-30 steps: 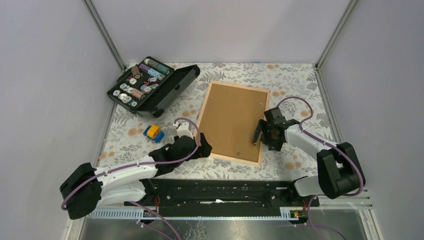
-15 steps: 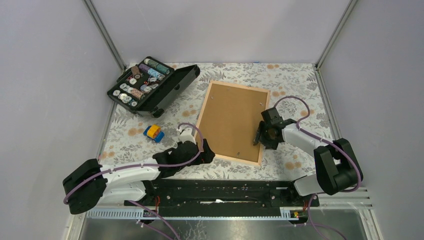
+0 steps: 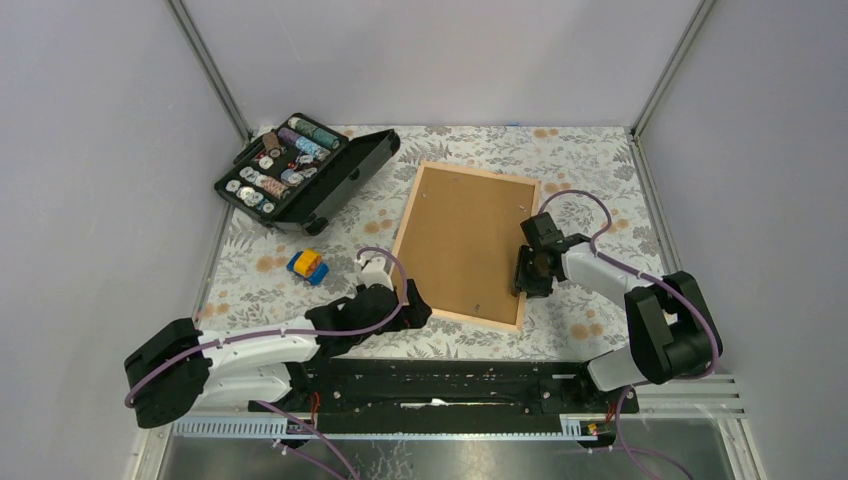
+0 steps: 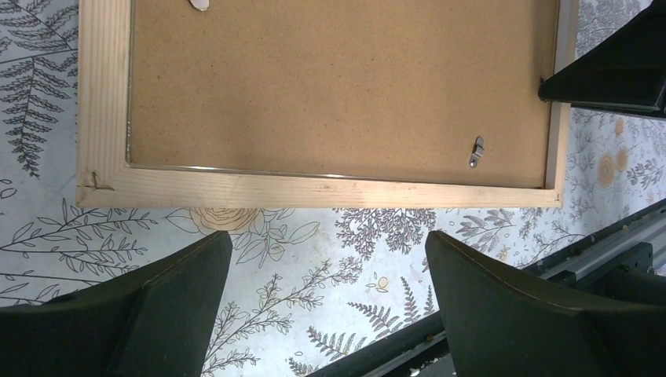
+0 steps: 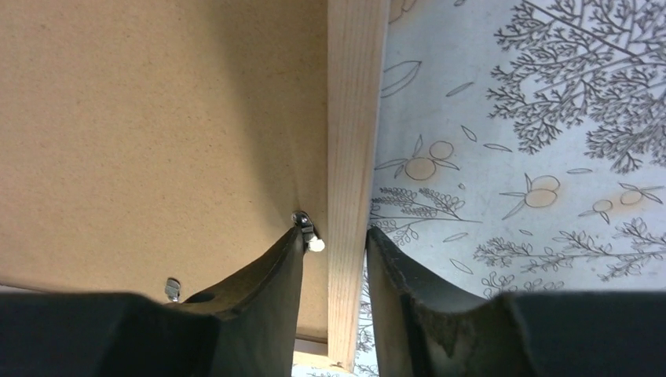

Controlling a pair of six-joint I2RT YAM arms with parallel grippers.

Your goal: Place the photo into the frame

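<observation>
The frame (image 3: pixel 406 238) of pale wood lies face down on the flowered tablecloth, with the brown backing board (image 3: pixel 465 238) sitting inside it. The photo is hidden. My left gripper (image 3: pixel 416 312) is open and empty, just off the frame's near left corner; in the left wrist view its jaws (image 4: pixel 326 263) stand wide over the cloth below the near rail (image 4: pixel 314 191). My right gripper (image 3: pixel 521 276) straddles the frame's right rail (image 5: pixel 353 118): one finger rests on the backing board (image 5: pixel 157 118) against a small metal clip (image 5: pixel 308 231), the other lies outside the rail.
An open black case (image 3: pixel 300 172) of spools sits at the back left. A small blue and yellow toy (image 3: pixel 308 266) lies left of the frame. A black rail (image 3: pixel 430 385) runs along the near edge. Another metal clip (image 4: pixel 476 151) sits near the frame's near right corner.
My right gripper has narrowed around the frame's right rail. My left arm has shifted slightly toward the near edge.
</observation>
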